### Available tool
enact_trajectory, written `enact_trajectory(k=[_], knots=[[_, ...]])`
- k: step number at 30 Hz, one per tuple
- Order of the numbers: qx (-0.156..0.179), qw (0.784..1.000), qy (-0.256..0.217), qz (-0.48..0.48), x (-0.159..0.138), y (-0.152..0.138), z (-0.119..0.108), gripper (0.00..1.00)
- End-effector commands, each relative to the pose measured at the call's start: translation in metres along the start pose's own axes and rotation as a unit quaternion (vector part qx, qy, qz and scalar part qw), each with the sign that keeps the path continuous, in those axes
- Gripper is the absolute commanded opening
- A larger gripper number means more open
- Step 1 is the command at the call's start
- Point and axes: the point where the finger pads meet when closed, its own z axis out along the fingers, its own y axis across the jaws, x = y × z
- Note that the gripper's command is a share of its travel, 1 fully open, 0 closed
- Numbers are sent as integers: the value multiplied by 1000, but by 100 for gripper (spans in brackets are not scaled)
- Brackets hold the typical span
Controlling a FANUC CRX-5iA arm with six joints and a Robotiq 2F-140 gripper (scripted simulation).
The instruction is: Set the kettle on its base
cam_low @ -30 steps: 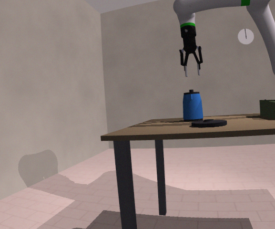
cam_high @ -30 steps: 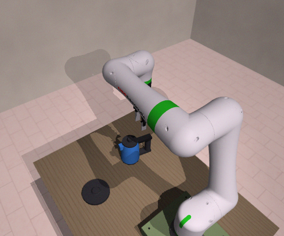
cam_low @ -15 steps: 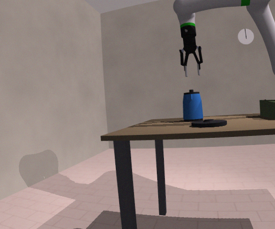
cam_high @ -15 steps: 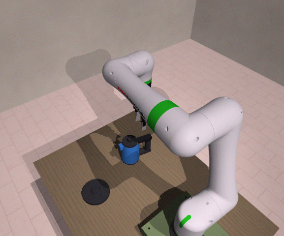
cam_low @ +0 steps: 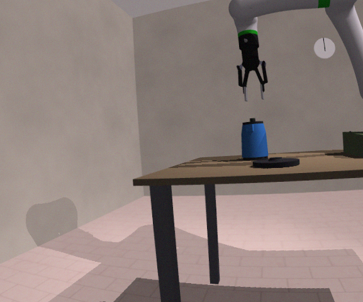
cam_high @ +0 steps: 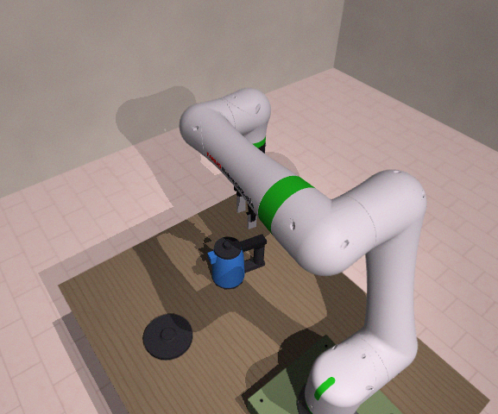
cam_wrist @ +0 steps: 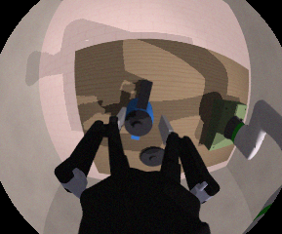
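A blue kettle [cam_high: 226, 267] with a black lid and black handle [cam_high: 256, 254] stands upright on the wooden table, away from its base. The base, a flat black disc [cam_high: 167, 336] with a small stud in its middle, lies on the table nearer the front left edge. My gripper [cam_low: 253, 94] hangs straight above the kettle [cam_low: 254, 139], well clear of its lid, with fingers partly open and nothing between them. In the wrist view the kettle [cam_wrist: 140, 117] sits between my fingertips, and the base [cam_wrist: 152, 154] shows just below it.
The arm's green mounting block [cam_high: 280, 392] stands at the near right of the table. The table has dark legs [cam_low: 163, 240] and its edges drop to a tiled floor. Walls stand behind.
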Motion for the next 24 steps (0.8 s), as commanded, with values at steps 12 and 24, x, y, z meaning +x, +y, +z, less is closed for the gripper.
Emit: enact_trajectory(k=[12,24], knots=[[0,1000,0,0,0,0,14,47],[0,1000,0,0,0,0,56,47]])
